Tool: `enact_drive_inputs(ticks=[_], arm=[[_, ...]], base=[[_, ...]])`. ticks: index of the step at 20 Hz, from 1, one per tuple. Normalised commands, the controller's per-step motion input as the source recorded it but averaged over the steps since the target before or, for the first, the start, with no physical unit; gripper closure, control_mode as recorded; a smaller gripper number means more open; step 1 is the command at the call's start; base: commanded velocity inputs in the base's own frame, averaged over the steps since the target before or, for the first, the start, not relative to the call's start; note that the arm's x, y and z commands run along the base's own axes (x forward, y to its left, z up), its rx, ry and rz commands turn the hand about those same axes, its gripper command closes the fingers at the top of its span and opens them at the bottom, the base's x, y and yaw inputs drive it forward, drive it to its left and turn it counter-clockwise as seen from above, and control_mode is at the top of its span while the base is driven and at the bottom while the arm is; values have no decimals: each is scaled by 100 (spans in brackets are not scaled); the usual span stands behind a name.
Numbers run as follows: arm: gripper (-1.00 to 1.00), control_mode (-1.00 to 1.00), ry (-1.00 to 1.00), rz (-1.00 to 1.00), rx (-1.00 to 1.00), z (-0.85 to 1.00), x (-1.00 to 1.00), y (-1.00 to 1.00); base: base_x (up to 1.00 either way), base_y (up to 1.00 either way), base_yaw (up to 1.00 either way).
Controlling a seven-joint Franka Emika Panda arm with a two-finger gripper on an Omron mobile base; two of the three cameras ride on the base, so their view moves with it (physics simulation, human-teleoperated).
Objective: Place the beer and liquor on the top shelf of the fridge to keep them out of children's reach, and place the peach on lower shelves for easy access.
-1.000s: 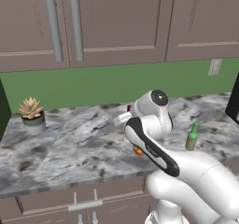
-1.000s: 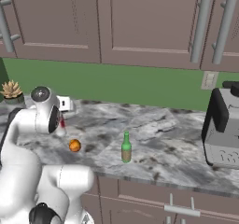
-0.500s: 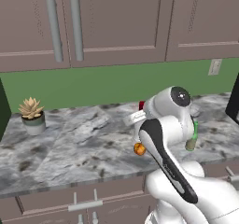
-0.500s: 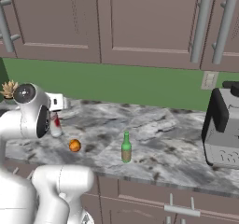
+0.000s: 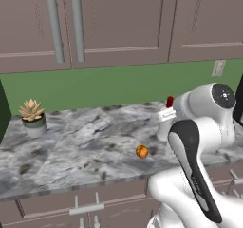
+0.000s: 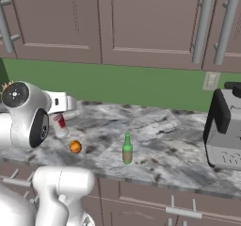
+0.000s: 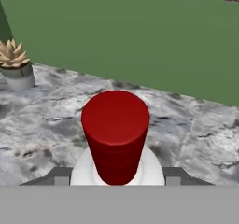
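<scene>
Fingers (image 7: 59,177) flanking liquor (image 7: 116,139) shoulder, apparently clamping it just below red cap. Gripper (image 7: 116,180) holding bottle upright above counter (image 5: 85,141). Peach (image 5: 142,151) lying near counter front edge, beer (image 6: 127,149) standing apart. Step judged: carrying liquor. Next: reaching fridge top shelf, keeping bottle upright.
</scene>
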Motion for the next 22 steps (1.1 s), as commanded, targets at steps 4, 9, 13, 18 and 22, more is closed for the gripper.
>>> enact_drive_inputs(ticks=[4,9,13,18,22], arm=[[100,-100,-6,-8,0,73,-45,-33],[100,-100,-8,-5,0,72,-47,-11],[100,-100,-14,0,0,52,-63,0],[100,-100,-4,0,-3,20,-74,0],[100,100,-2,0,-1,0,-25,0]], base=[[0,0,0],[0,0,0],[0,0,0],[0,0,0],[-75,0,-1]])
